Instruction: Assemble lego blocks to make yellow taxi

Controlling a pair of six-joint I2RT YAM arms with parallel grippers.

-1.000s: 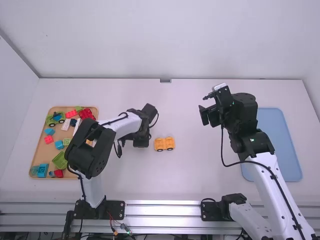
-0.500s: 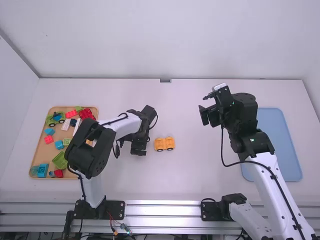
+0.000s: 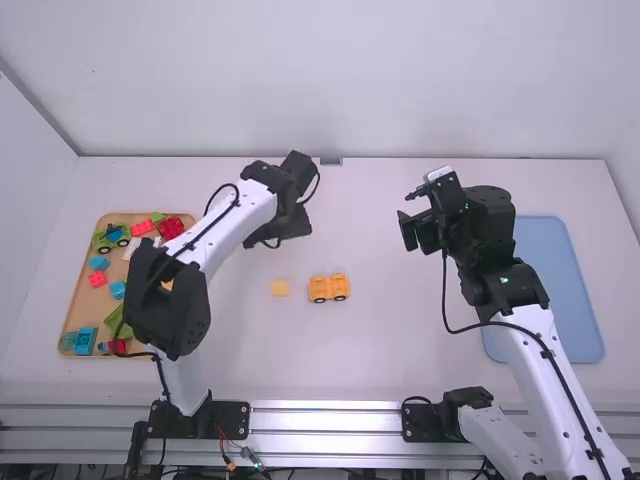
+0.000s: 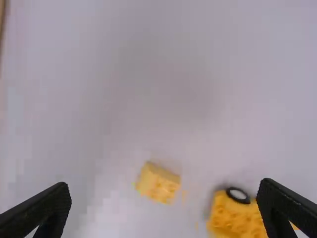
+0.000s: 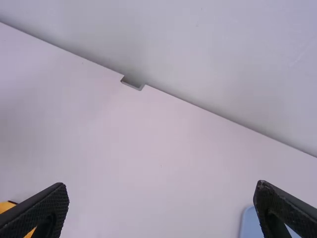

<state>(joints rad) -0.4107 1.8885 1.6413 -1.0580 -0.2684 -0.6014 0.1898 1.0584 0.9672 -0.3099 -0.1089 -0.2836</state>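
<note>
My left gripper (image 3: pixel 290 232) hangs above the table, beyond a small light-yellow block (image 3: pixel 279 287). Just right of that block stands the orange-yellow wheeled base (image 3: pixel 329 288), the two apart. In the left wrist view my left gripper (image 4: pixel 164 208) is open, with the small block (image 4: pixel 158 183) lying below on the table and the wheeled base (image 4: pixel 237 213) partly behind one finger. My right gripper (image 3: pixel 420 230) is held raised right of the middle; in the right wrist view the right gripper (image 5: pixel 161 210) is open with nothing between its fingers.
At the left, a wooden tray (image 3: pixel 72 300) holds several loose bricks and a green wheeled vehicle (image 3: pixel 110 238). A blue tray (image 3: pixel 565 290) lies at the right, partly behind the right arm. The back wall (image 3: pixel 330 80) rises behind the table.
My left gripper has moved up and away from the camera, uncovering the small yellow block on the table. The right arm and the wheeled base have stayed still.
</note>
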